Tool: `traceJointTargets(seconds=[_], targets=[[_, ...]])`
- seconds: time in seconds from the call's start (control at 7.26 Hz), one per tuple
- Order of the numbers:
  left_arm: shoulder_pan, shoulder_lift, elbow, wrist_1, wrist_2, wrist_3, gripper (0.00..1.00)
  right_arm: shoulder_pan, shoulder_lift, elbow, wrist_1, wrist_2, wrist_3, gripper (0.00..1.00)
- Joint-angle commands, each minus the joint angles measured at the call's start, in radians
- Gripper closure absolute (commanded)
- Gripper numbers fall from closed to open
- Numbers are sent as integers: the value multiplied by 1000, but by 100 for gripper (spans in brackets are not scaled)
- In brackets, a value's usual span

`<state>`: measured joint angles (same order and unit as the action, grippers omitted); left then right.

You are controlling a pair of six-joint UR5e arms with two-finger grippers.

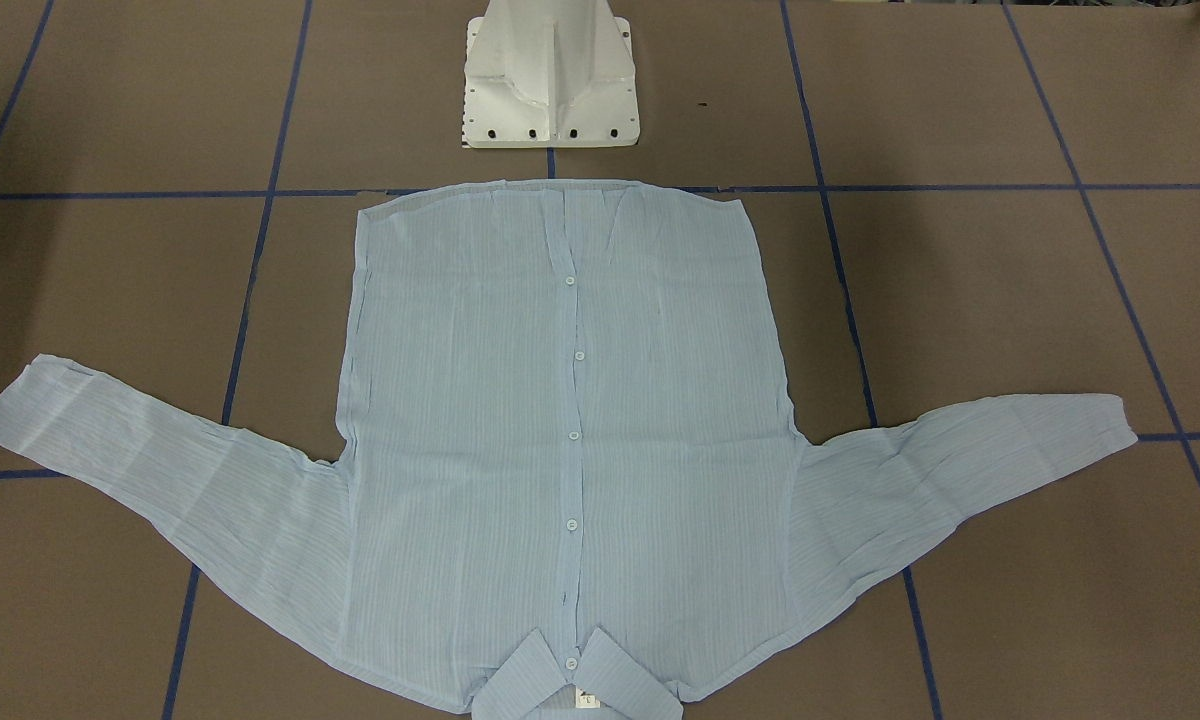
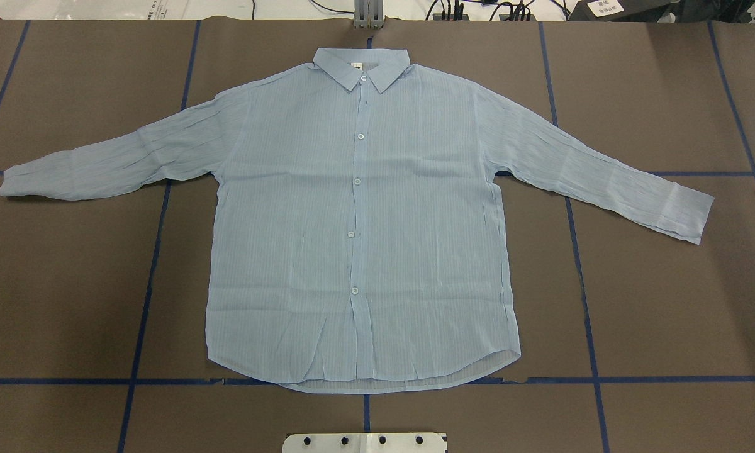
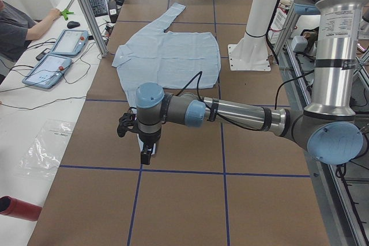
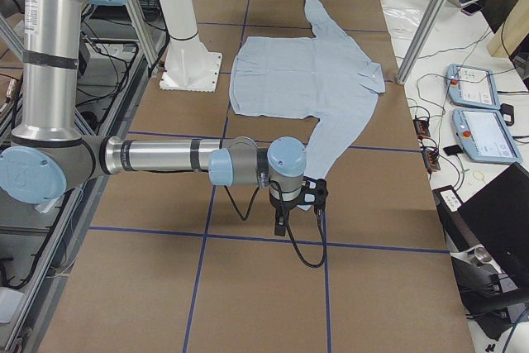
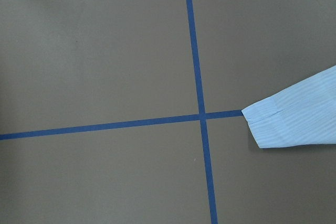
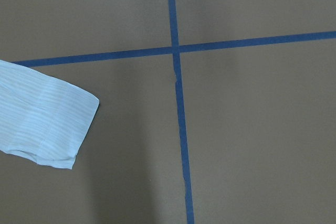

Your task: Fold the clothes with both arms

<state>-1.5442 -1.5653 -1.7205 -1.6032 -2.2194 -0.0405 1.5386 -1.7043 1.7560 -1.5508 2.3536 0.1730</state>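
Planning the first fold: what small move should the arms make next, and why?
Probably move each gripper inward over its cuff. The shirt lies flat, sleeves spread; the left gripper and right gripper hang beyond the left cuff and right cuff, which show only at the wrist views' edges.

Light-blue shirt (image 2: 358, 220) flat, buttoned, sleeves spread, on brown table (image 2: 667, 302)

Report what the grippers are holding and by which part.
Nothing is held. The shirt lies flat, cuffs free; the left gripper and right gripper hang clear of it.
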Motion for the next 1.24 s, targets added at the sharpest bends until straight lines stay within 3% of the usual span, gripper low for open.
traceJointTargets(seconds=[0.0,0.41,0.69,0.83,0.96,1.1], targets=[[1,20,12,-3,-69,1,0,0,0,3,1,1,-1,0],[10,-15,-8,-6,-71,1,0,-33,73,-3,0,-3,-1,0],[16,-24,4,-157,-74,-1,0,-55,110,-30,32,3,5,0],[73,-18,42,-275,-106,-10,0,-64,141,-32,40,21,35,0],[96,-18,70,-314,-197,-7,0,-131,161,-70,107,54,49,0],[98,-45,71,-348,-213,-9,0,-164,175,-160,300,49,59,0]])
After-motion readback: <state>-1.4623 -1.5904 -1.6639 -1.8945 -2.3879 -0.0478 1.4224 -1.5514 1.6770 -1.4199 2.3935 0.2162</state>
